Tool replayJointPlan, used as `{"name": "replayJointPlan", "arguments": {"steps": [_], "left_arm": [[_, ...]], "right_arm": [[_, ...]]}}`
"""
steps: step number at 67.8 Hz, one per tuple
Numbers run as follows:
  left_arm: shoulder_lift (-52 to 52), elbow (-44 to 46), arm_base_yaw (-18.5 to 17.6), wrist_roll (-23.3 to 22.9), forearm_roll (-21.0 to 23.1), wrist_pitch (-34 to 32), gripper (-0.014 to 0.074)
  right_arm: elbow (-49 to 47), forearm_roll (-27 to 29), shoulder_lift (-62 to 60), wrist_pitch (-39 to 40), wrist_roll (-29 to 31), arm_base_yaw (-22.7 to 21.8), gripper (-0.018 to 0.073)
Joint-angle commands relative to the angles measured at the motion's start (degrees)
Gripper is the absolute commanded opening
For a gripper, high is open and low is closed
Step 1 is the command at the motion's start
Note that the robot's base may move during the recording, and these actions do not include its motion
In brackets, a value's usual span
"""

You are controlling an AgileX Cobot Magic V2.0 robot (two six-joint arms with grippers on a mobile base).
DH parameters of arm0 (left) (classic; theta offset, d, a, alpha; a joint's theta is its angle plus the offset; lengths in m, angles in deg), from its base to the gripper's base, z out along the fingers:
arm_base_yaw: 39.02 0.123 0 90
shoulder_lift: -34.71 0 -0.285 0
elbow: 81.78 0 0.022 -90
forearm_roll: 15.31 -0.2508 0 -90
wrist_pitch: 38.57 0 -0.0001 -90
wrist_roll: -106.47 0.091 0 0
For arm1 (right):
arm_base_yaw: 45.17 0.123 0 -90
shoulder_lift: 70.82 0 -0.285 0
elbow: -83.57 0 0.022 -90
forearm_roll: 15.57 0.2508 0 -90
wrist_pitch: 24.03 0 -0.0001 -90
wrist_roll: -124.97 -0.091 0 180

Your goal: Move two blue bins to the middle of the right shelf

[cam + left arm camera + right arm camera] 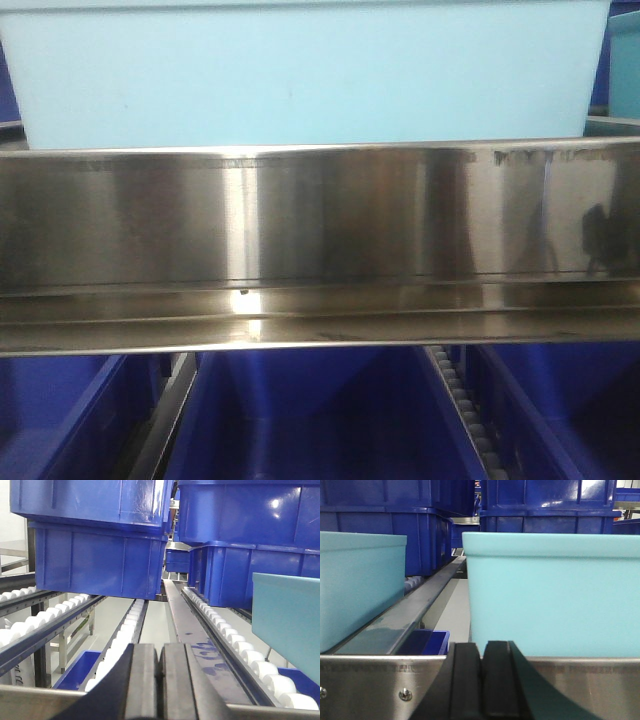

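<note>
A pale light blue bin (300,75) fills the top of the front view, standing just behind the shelf's steel front rail (320,215). In the right wrist view two pale blue bins stand side by side: one at the left (360,590), one straight ahead (555,595). My right gripper (481,652) is shut and empty, low in front of the rail before the right bin. My left gripper (159,655) is shut and empty, facing an empty roller lane; a pale bin's corner (287,620) shows at the right.
Stacked dark blue crates (100,555) sit further back on the roller tracks (220,630), also behind the pale bins (545,505). More dark blue crates (310,415) sit on the level below the steel rail. A steel divider (415,607) runs between the two pale bins.
</note>
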State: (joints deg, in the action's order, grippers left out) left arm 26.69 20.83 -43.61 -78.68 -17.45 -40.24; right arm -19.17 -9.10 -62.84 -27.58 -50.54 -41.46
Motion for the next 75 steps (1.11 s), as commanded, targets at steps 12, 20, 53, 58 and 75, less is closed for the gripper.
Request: {"name": "replayJointPlan", "arguments": {"steps": [12, 20, 53, 58, 75], "left_arm": [[0.2, 0.2, 0.1, 0.2, 0.3, -0.8, -0.0111], [0.2, 0.2, 0.1, 0.2, 0.3, -0.8, -0.0111], [0.2, 0.2, 0.2, 0.2, 0.3, -3.7, -0.0111], [0.2, 0.2, 0.2, 0.2, 0.3, -7.5, -0.0111], [0.2, 8.0, 0.2, 0.2, 1.6, -5.7, -0.0111]], "right_arm": [[0.0, 0.2, -0.2, 1.0, 0.2, 0.2, -0.0162], [0.0, 0.2, -0.2, 1.0, 0.2, 0.2, -0.0162], [0.0, 0.2, -0.2, 2.8, 0.2, 0.2, -0.0162], [0.0, 0.2, -0.2, 4.7, 0.2, 0.2, -0.0162], [-7.2, 0.2, -0.2, 7.7, 0.2, 0.2, -0.0162]]}}
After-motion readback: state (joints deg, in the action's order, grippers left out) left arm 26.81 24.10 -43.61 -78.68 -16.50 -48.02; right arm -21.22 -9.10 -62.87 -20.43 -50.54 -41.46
